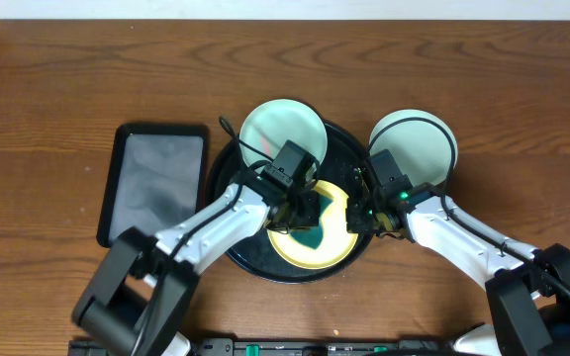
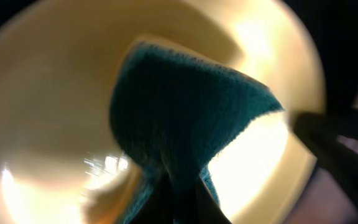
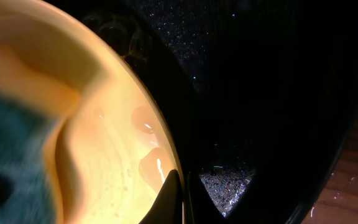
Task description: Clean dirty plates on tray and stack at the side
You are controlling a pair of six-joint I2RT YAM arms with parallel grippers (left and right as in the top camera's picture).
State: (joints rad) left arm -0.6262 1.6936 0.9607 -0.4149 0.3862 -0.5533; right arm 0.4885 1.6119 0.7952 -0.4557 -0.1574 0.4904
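Yellow plate (image 1: pixel 334 247) on the near half of the round black tray (image 1: pixel 255 259).
Left pincer (image 1: pixel 305 218) pinches a teal cloth (image 2: pixel 185 112) onto it; right pincer (image 3: pixel 180 186) is clamped on its right rim. The far mint plate (image 1: pixel 283 127) lies on the tray, the right mint plate (image 1: pixel 419 143) on the tabletop (image 1: pixel 67 79).

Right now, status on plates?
Left jaws shut on teal cloth, pressed on yellow plate in tray. Right jaws shut on that plate's rim. One mint plate at tray's rear, one beside it. Nothing blocking.
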